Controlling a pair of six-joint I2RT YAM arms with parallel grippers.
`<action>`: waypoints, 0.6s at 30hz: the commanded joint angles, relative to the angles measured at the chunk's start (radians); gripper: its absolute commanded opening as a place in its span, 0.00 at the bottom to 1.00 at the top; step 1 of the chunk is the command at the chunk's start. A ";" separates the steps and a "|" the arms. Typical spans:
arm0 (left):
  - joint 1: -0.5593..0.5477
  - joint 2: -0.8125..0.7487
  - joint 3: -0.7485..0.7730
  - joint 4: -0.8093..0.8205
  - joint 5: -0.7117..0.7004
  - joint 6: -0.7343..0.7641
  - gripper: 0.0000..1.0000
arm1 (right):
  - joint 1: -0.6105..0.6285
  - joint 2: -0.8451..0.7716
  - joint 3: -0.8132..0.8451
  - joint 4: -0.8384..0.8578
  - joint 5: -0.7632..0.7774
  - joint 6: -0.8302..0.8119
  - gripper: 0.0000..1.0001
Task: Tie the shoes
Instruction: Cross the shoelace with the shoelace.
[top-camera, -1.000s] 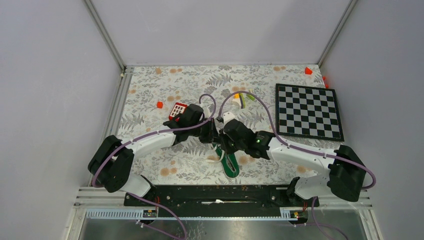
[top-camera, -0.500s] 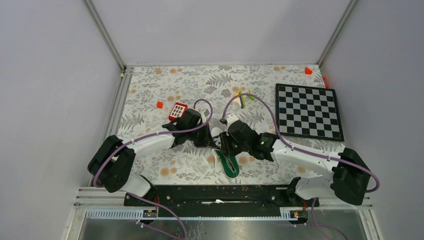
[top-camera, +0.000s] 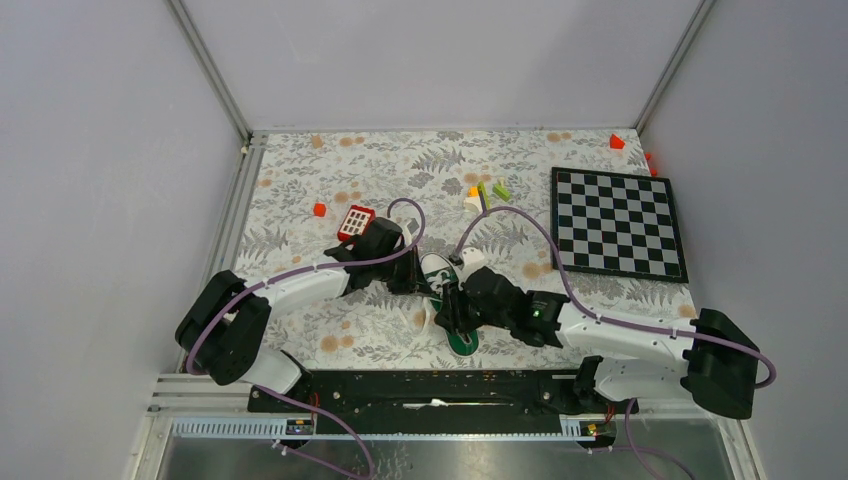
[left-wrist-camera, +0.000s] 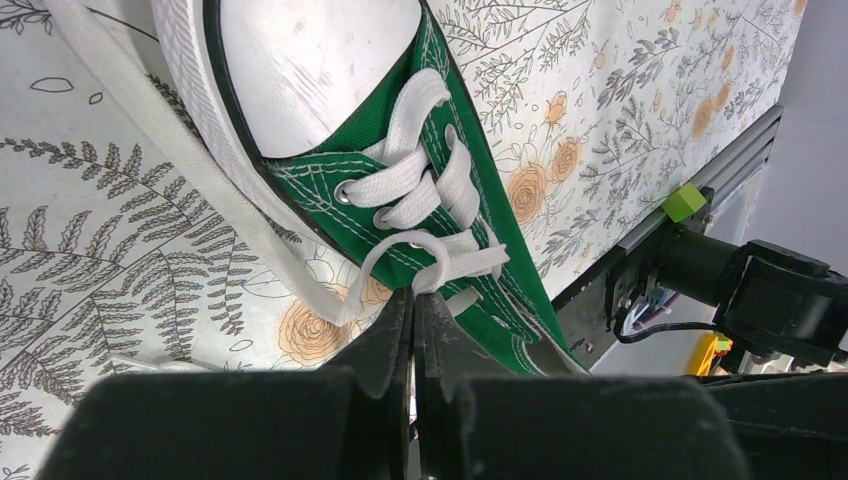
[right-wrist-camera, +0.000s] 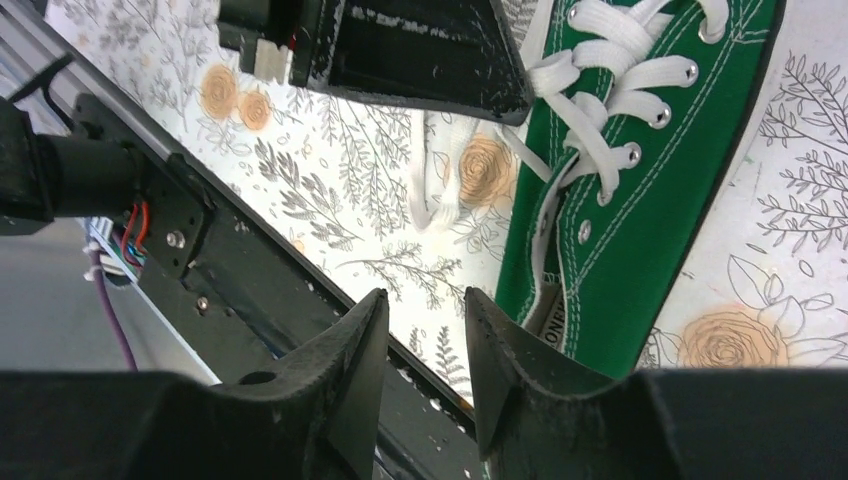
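The green sneaker (top-camera: 461, 334) lies on the floral table, with its white toe cap (top-camera: 436, 268) pointing away from the arm bases. In the left wrist view its green canvas (left-wrist-camera: 505, 300) and white laces (left-wrist-camera: 425, 175) take up the middle of the frame. My left gripper (left-wrist-camera: 412, 292) is shut on a loop of the white lace beside the eyelets, and a loose lace end (left-wrist-camera: 190, 165) trails past the toe. My right gripper (right-wrist-camera: 425, 295) hangs open and holds nothing, just off the shoe's heel side (right-wrist-camera: 650, 210). In the top view it sits over the shoe (top-camera: 455, 305).
A red-and-white keypad block (top-camera: 355, 220) sits just behind the left gripper. A chessboard (top-camera: 617, 222) lies at the right. Small coloured blocks (top-camera: 485, 192) and red pieces (top-camera: 319, 209) are scattered further back. The black base rail (top-camera: 430, 385) runs along the near edge.
My right gripper has opened, let go of the lace, and drawn back toward the near edge. The left gripper has shifted slightly nearer and stays shut on its lace.
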 joint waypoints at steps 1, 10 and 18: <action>0.005 -0.017 0.010 0.042 0.000 -0.005 0.00 | 0.020 0.004 -0.020 0.146 0.060 0.066 0.42; 0.005 -0.032 0.011 0.045 0.022 -0.014 0.00 | 0.039 0.135 -0.017 0.267 0.078 0.109 0.46; 0.005 -0.038 0.013 0.048 0.027 -0.019 0.00 | 0.042 0.209 -0.020 0.286 0.101 0.123 0.46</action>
